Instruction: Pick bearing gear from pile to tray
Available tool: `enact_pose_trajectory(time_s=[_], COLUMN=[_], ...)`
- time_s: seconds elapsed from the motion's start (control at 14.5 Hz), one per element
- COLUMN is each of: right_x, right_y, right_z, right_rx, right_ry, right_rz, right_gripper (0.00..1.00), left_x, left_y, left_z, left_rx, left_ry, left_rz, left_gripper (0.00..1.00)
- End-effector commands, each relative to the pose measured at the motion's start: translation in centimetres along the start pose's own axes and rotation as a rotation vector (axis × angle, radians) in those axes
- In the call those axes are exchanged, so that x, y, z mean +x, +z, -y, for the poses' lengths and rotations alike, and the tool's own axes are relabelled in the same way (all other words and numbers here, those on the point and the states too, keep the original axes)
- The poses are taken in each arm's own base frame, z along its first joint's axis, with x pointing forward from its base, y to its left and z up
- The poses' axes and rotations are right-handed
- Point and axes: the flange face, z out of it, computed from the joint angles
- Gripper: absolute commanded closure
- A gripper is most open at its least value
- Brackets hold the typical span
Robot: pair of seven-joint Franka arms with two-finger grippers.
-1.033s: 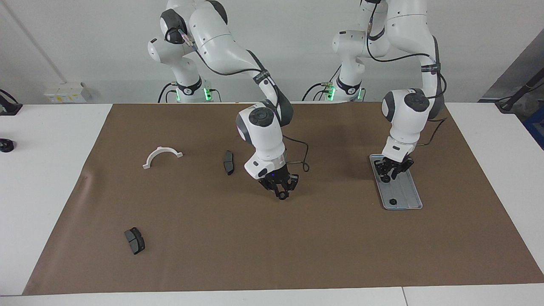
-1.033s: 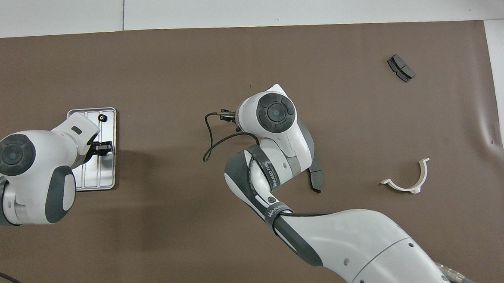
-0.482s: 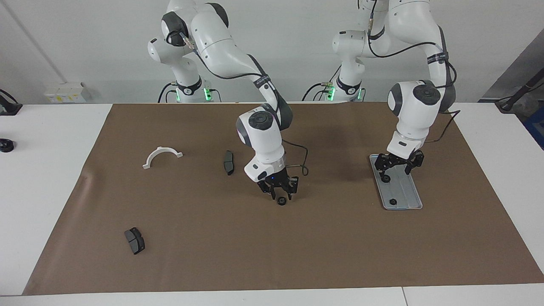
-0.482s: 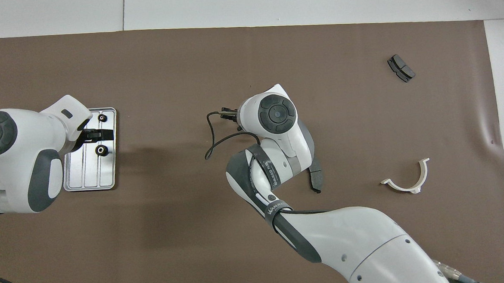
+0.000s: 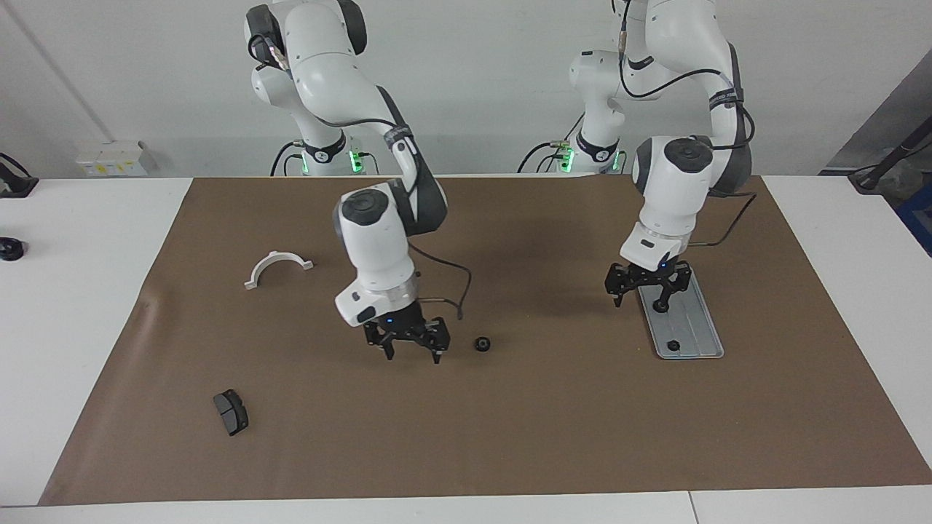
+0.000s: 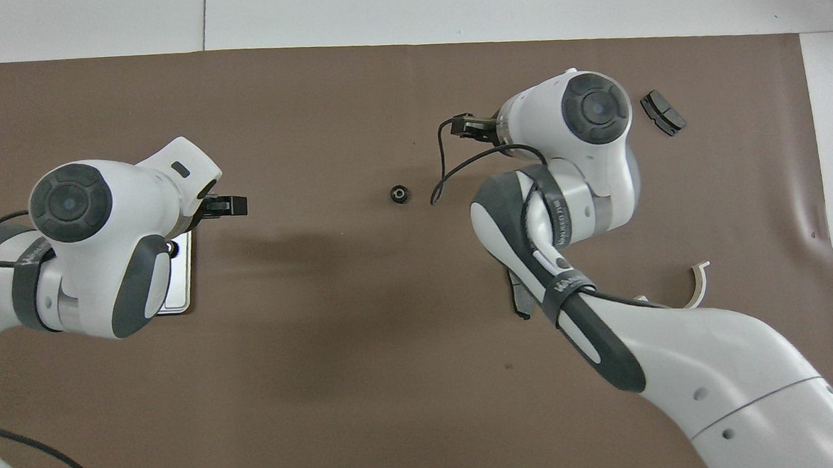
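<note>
Facing view: high camera past the desk's edge farthest from the robots, looking toward their bases, whole brown mat (image 5: 510, 437) in frame. Overhead view: above the robots' edge, steeply downward, closer. Shared: mat (image 6: 309, 90), tray (image 5: 695, 335), loose gear (image 5: 481, 343) (image 6: 399, 193).

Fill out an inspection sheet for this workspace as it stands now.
Surface: brown mat on a white table.
Job's things: tray holding two gears; loose gear on the mat.
Clutter: white half-ring bracket; brake pad; another brake pad.
Grippers: right gripper open, over bare mat beside the loose gear; left gripper open, over the tray's edge.
Cables: black cable on the right wrist.
Surroundings: white wall, socket box.
</note>
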Motion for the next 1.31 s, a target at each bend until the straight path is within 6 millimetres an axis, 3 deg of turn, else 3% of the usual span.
enact_pose_trajectory(time_s=[0.0, 0.28, 0.41, 0.62, 0.76, 0.9, 0.96, 1.03, 1.24], right_x=[1.5, 3.2, 3.3, 3.5, 2.7, 1.4, 0.5, -0.3, -1.3], right_y=[-4.9, -9.5, -12.6, -18.0, -21.7, -25.6, -27.3, -28.7, -29.7], right_z=[-6.0, -13.9, -16.4, -23.0, -24.9, -25.3, -25.3, -25.1, -25.2], right_rx=[-0.033, -0.075, -0.105, -0.107, -0.088, -0.105, -0.132, -0.144, -0.147], right_ry=[-0.016, -0.033, -0.045, -0.032, -0.046, -0.047, -0.054, -0.054, -0.050], right_rz=[0.054, 0.138, 0.152, 0.164, 0.175, 0.175, 0.183, 0.195, 0.221], right_gripper=[0.00, 0.00, 0.00, 0.00, 0.00, 0.00, 0.00, 0.00, 0.00], left_x=[2.2, 3.5, 2.4, 2.2, 3.2, 3.3, 2.9, 2.1, 2.0], left_y=[0.9, 1.5, 2.4, 3.3, 3.2, 3.8, 6.0, 7.6, 7.7], left_z=[-7.6, -16.4, -20.7, -23.3, -24.1, -24.4, -24.9, -26.9, -27.5], left_rx=[0.016, 0.019, 0.016, 0.007, -0.018, -0.028, -0.011, -0.011, -0.023], left_ry=[-0.044, -0.080, -0.097, -0.112, -0.118, -0.118, -0.109, -0.086, -0.081], left_rz=[0.021, 0.020, 0.022, 0.009, -0.015, -0.027, -0.007, 0.001, -0.011], left_gripper=[0.00, 0.00, 0.00, 0.04, 0.06, 0.08, 0.09, 0.09, 0.09])
